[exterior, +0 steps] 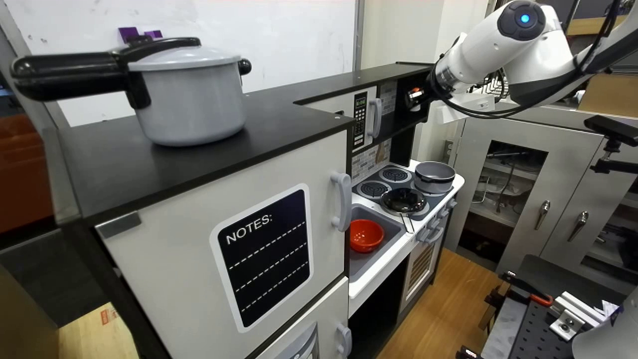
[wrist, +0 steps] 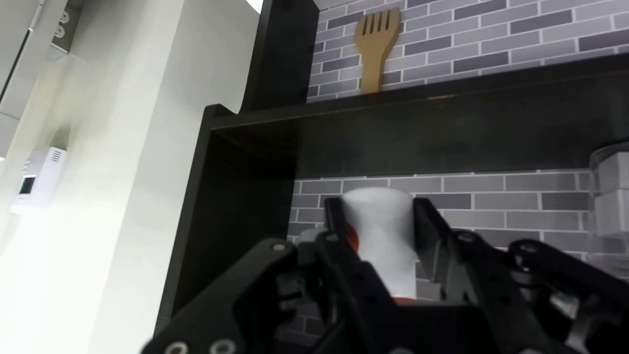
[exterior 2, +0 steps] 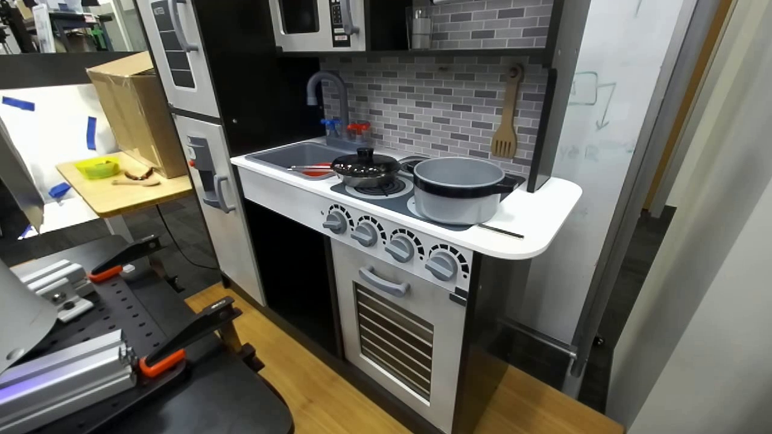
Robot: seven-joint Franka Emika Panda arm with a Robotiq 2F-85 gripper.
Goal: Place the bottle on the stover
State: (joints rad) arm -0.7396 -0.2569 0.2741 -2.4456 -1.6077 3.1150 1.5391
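Observation:
A small white bottle with red parts (wrist: 385, 231) sits between my gripper's fingers (wrist: 378, 221) in the wrist view, a finger pad against each side. The fingers appear shut on it. The gripper (exterior: 413, 97) is at the upper shelf's end in an exterior view, where a reddish-orange bit of the bottle (exterior: 415, 90) shows. In the wrist view, which stands upside down, the bottle's end appears apart from the shelf board. The stover, a toy cooker with dark round burners (exterior: 374, 189), is below the shelf. Its oven front shows in an exterior view (exterior 2: 422, 295).
A lidded black pan (exterior 2: 365, 166) and a grey pot (exterior 2: 458, 193) stand on the cooker. A clear glass with white cubes (wrist: 612, 196) is on the shelf (wrist: 417, 132). A wooden spatula (wrist: 376, 49) hangs below it. A red bowl (exterior: 366, 235) is in the sink.

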